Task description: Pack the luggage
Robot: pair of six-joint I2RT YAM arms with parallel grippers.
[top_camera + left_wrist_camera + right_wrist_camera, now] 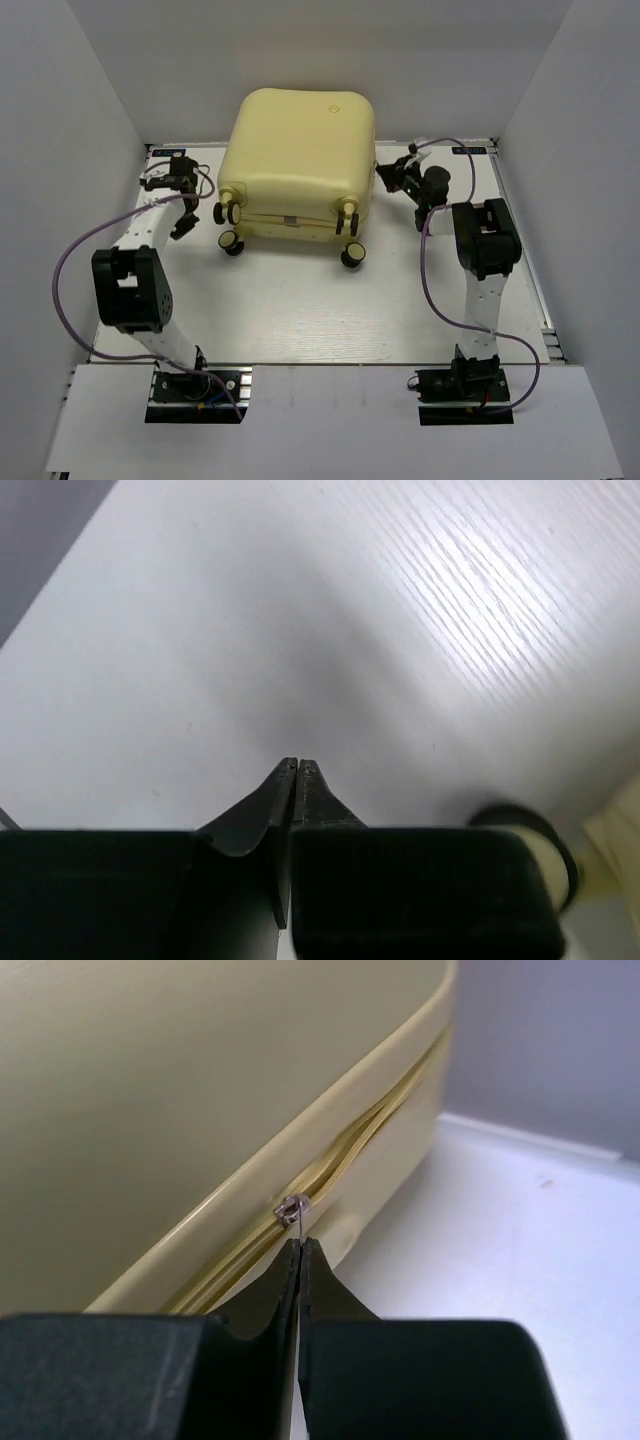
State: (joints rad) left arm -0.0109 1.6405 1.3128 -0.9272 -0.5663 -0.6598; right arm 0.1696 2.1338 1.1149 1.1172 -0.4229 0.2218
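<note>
The pale yellow luggage (300, 160) lies closed at the back middle of the table, its caster wheels (232, 243) toward me. My right gripper (393, 177) is at its right side, shut on the metal zipper pull (291, 1208) on the seam; the seam gapes a little beyond the slider. The shell fills the upper left of the right wrist view (180, 1100). My left gripper (183, 222) is shut and empty over bare table left of the case (297, 767); one wheel (530, 845) shows at its lower right.
White enclosure walls (90, 100) stand close around the white table (330, 310). Purple cables (65, 265) loop off both arms. Bare table lies in front of the luggage.
</note>
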